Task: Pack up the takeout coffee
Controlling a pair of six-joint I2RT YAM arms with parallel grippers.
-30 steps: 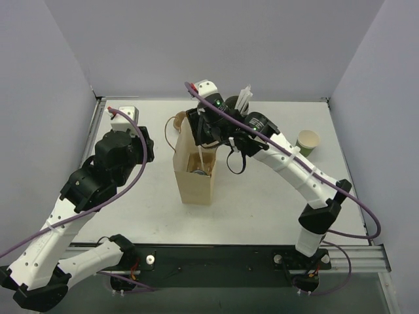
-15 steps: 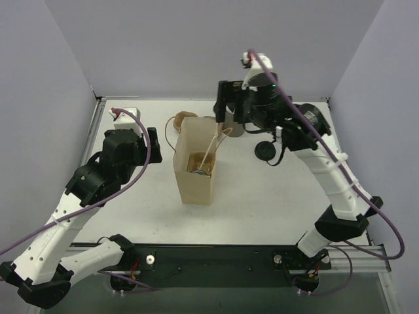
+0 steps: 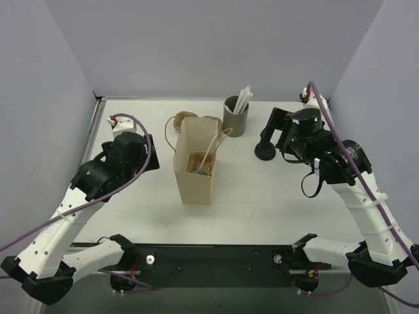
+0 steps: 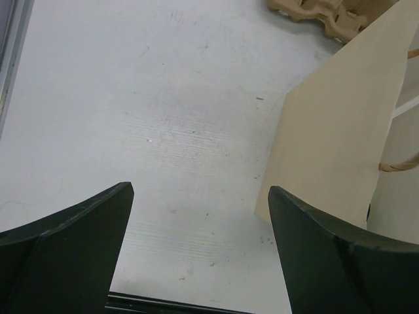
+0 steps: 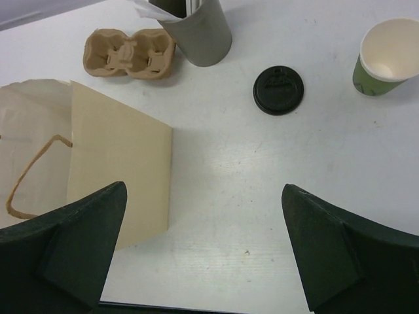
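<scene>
Right wrist view: the green cup [image 5: 386, 55] stands upright on the table [image 5: 249, 196] at the far right, uncovered, its cream inside showing. The black lid [image 5: 278, 89] lies flat to the cup's left, apart from it. The raised marks on the lid are too small to read. Further left stands a grey cup [image 5: 200, 29] of white straws, with a cardboard carrier [image 5: 129, 53] just beside it. Nearer the camera is a plain tan bag [image 5: 118, 176]. The right gripper [image 5: 204, 190] hangs above the table with its jaws spread wide. In the left wrist view, the left gripper [image 4: 200, 190] also has its jaws spread wide, over the table just left of the bag. From the top view the bag stands upright and open mid-table. A white straw [image 3: 207, 154] leans inside it over something dark that I cannot make out. There the right arm hides the green cup.
</scene>
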